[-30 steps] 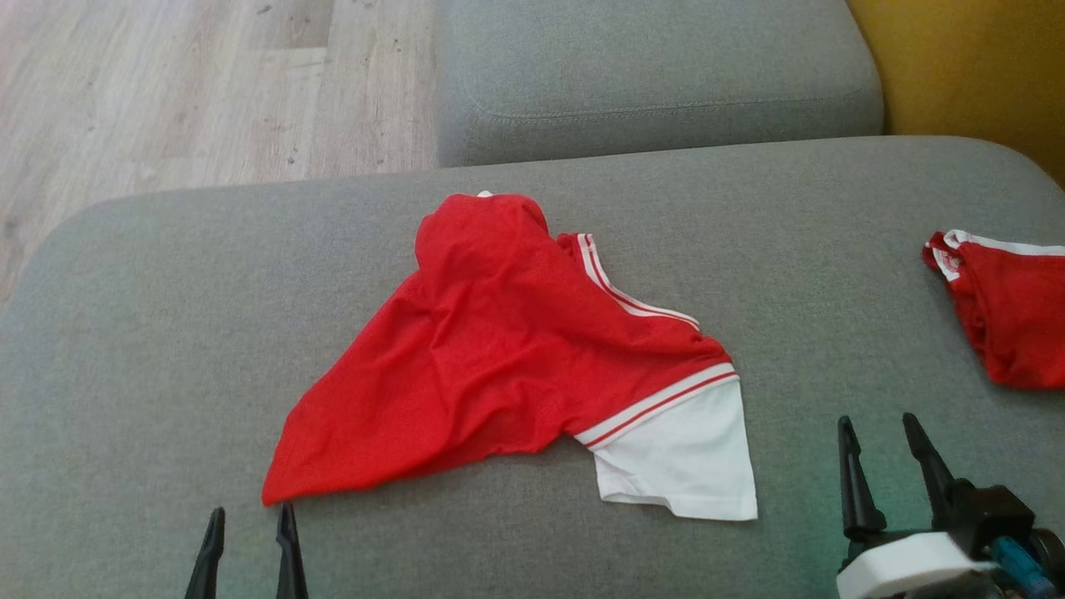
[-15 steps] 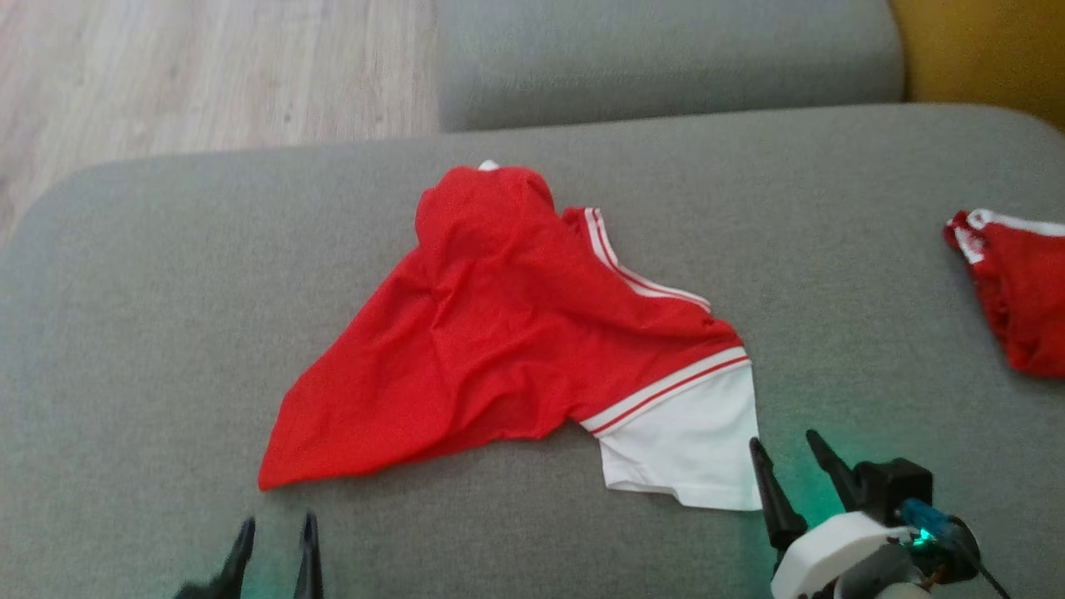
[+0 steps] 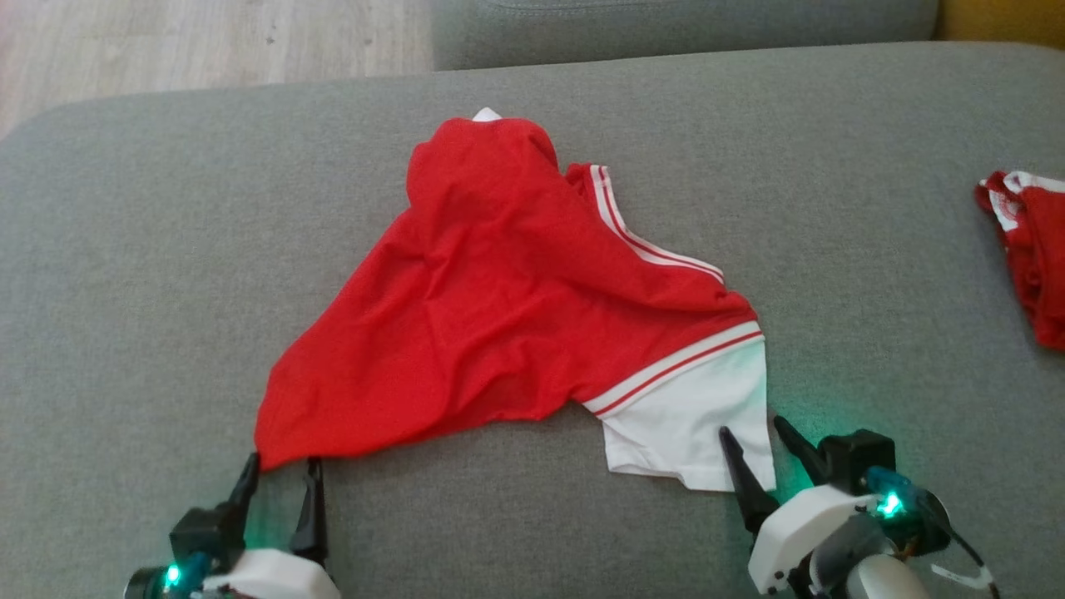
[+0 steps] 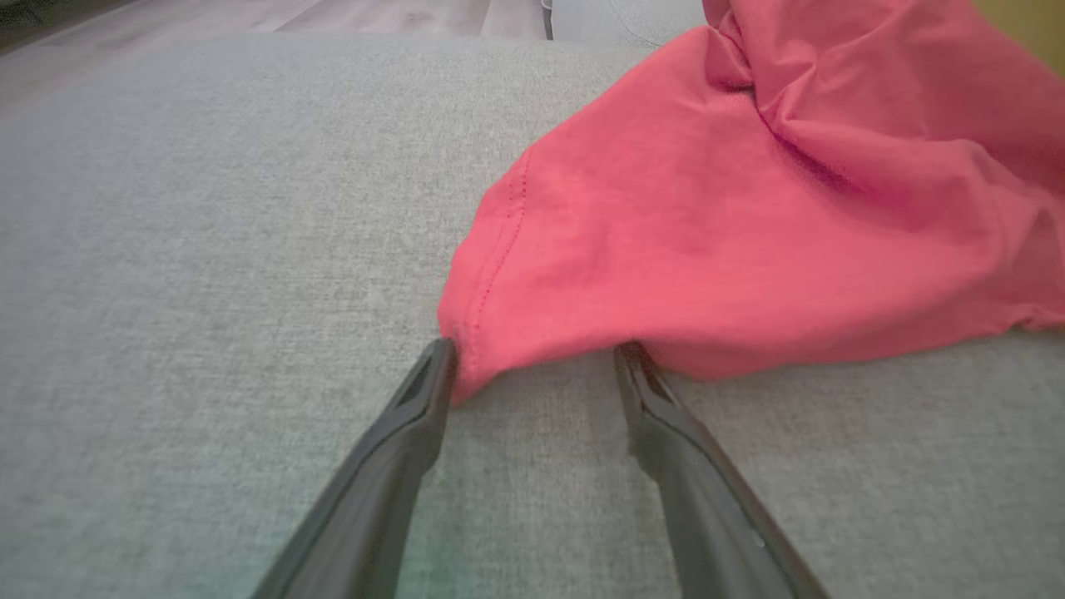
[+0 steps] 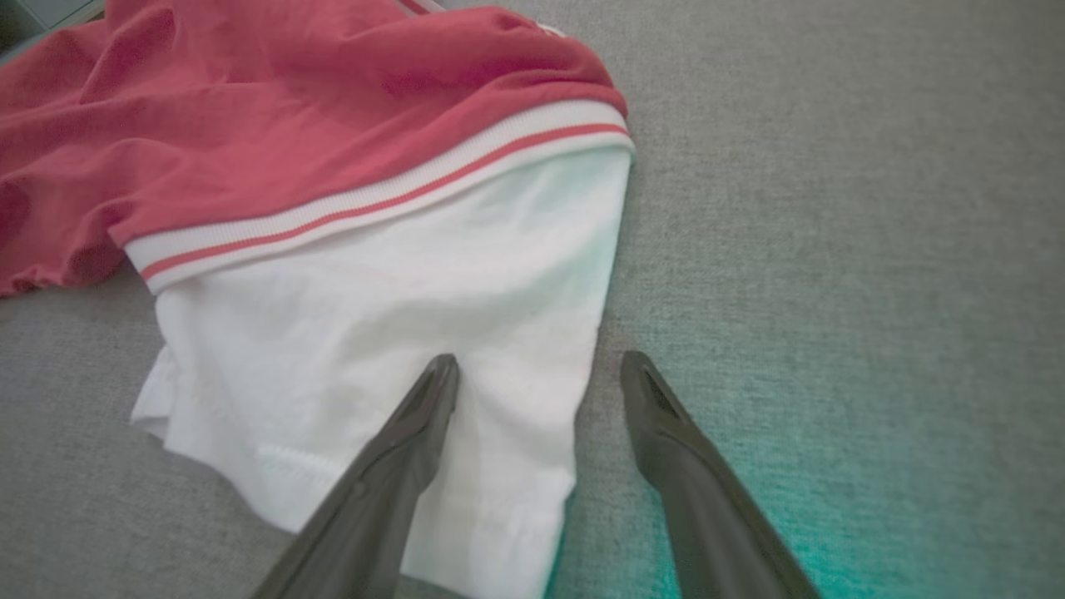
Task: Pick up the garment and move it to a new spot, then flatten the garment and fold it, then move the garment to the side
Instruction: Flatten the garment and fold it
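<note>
Wood floor (image 3: 208,42) shows at the far left, beyond the grey cushion (image 3: 125,249) that carries everything.

The left tool (image 3: 283,459) sits low at the near left, with a green light on its body. Its two fingers stand apart and clamp nothing. In the left wrist view the left tool (image 4: 537,348) has its tips at the shirt's near-left corner. One tip touches the stitched hem, and the other meets the cloth's lower edge, with bare cushion between the fingers.

The shirt (image 3: 499,316) lies crumpled in the middle of the cushion, red cloth spread in a rough triangle from that corner up to a bunched peak at the far side. From the left wrist it shows as creased red folds (image 4: 749,208). A white-and-red striped band runs down its right side and ends in a white sleeve (image 3: 691,416) at the near right.

The right tool (image 3: 750,426) is at that sleeve, fingers apart and holding nothing (green light here too, tinting the cushion). In the right wrist view the right tool (image 5: 541,358) straddles the sleeve's (image 5: 399,291) right edge, with one finger over the white cloth and the other over bare cushion just beside it.

Well apart at the far right edge lies a second red garment (image 3: 1032,249) with white trim, only partly in view. A back cushion (image 3: 666,25) runs along the top.
</note>
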Motion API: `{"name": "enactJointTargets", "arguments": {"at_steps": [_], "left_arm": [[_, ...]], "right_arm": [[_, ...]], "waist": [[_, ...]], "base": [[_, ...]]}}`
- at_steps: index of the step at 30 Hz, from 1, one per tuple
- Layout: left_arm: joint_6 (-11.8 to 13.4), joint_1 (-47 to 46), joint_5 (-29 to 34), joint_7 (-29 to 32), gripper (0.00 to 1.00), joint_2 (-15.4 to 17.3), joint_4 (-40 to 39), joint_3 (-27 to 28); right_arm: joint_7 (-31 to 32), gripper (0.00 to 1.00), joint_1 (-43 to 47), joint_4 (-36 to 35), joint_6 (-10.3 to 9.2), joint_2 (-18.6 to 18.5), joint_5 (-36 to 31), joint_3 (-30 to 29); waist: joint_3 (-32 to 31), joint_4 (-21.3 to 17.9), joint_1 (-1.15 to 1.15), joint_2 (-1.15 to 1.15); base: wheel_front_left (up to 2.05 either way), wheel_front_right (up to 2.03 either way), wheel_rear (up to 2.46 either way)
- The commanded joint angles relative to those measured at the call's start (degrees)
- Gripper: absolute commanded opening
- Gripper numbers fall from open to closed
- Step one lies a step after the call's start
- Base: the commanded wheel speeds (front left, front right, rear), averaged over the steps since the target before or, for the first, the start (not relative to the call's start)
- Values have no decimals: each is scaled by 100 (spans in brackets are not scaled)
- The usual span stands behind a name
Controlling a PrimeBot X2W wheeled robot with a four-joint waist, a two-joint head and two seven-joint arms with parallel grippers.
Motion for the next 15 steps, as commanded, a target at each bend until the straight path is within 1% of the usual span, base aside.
{"name": "enactJointTargets", "arguments": {"at_steps": [1,9,15], "left_arm": [[4,-263,-13,-92,100,156,-66,144],[130,-468,66,-189,100,289,-47,179],[110,-620,102,-199,100,392,236,116]], "right_arm": [[60,100,-104,-43,-5,-26,32,202],[137,100,-153,3,-5,-26,31,285],[370,100,-258,58,-5,-26,129,451]], "waist": [[43,-35,-1,0],[179,-49,-1,0],[305,-69,-1,0]], "base": [[0,0,0],[0,0,0],[0,0,0]]}}
